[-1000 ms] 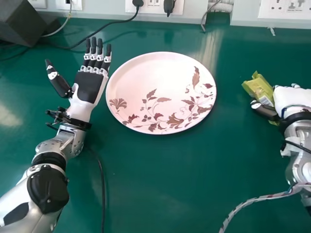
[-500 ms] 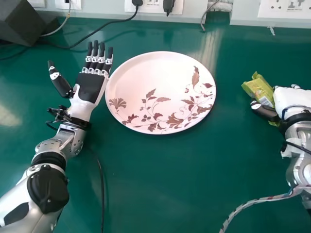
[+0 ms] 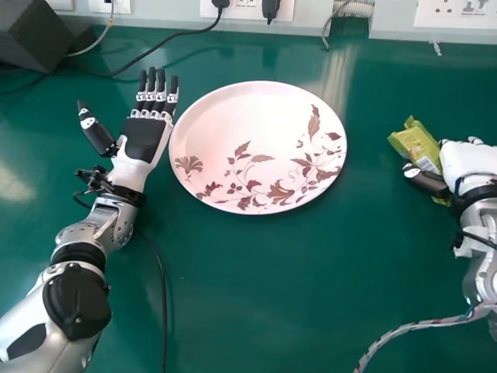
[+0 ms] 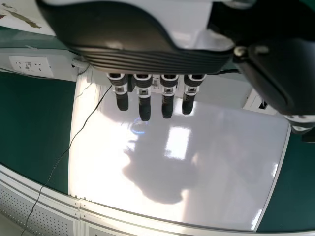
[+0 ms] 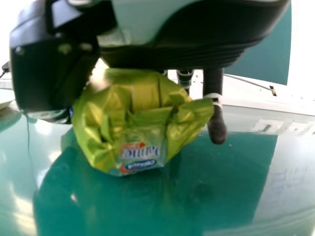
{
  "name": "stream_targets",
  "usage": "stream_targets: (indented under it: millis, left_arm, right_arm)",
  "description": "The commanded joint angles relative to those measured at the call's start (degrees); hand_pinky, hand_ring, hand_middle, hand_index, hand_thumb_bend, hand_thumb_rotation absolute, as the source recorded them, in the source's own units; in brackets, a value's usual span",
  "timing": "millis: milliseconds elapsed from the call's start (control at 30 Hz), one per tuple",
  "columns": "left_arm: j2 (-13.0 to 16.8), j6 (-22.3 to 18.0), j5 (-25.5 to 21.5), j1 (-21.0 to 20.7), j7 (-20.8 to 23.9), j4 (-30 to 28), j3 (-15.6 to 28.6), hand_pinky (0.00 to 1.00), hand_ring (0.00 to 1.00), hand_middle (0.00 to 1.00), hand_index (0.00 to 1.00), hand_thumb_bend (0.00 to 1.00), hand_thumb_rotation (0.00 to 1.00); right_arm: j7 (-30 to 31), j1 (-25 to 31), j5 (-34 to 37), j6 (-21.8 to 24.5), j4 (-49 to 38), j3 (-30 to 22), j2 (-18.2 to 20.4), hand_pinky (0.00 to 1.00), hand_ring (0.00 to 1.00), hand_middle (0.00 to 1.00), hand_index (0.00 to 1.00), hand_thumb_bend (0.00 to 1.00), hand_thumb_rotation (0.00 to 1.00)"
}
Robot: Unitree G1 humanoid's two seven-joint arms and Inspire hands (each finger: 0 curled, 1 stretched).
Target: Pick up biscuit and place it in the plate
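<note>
Biscuit [image 3: 417, 144]: wrapped in crinkled green, out at three o'clock from the plate [image 3: 252, 124] and well apart from it; lifted or touching the table [image 3: 272, 295], cannot tell.
Left hand [image 3: 145, 138]: palm up between nine and ten o'clock, straight fingers close together, thumb apart; just beside the rim, so likely to nudge the plate if moved inward.
Black cable [image 3: 162, 287]: down at seven o'clock, away from the likely carrying route; low risk.
Plate: low rim facing three o'clock; liable to catch a sagging wrapper if approached too low, then slide.
Striped cable [image 3: 415, 322]: between four and five o'clock, near the right arm; could tug or snag during a wide swing toward nine.
Right hand [image 3: 466, 159]: at three o'clock, clamped on the wrapper between thumb and fingers, with one finger fairly straight alongside; full finger contact hidden.
Grip: probably loose foil more than firm biscuit; could twist, slip or crush, through uneven pressure. Best raised gently before heading for nine o'clock.
</note>
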Motion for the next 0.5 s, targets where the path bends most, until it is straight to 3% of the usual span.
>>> stream_targets:
  millis: [0,167,267,467]
  left_arm:
    - [-0.7,-0.1,-0.8,0.3,-0.7,0.5,0.7,1.00,0.95,0.99,1.00,1.00,0.64]
    - [-0.8,-1.0,-0.1,0.5,-0.6,0.6,0.2,1.00,0.95,0.99,1.00,1.00,0.64]
    - [-0.5,-1.4,1.5,0.8,-1.6,-0.1,-1.5,1.00,0.95,0.99,1.00,1.00,0.65]
    - [0.3,-2.6,3.9,1.0,-6.3,0.2,-3.6,1.00,0.96,0.99,1.00,1.00,0.64]
  right_arm:
    - [1.9,2.0,1.4,-0.2,0.2,0.0,-0.2,0.18,0.21,0.12,0.60,0.19,0.04]
    - [1.9,2.0,1.4,-0.1,0.0,-0.2,-0.3,0.16,0.20,0.09,0.54,0.20,0.00]
    - [1.7,2.3,1.4,-0.4,-0.1,-0.2,-0.5,0.17,0.21,0.11,0.49,0.41,0.05]
    - [2.3,2.2,1.2,-0.2,-1.0,-0.7,-0.7,0.16,0.19,0.09,0.48,0.47,0.06]
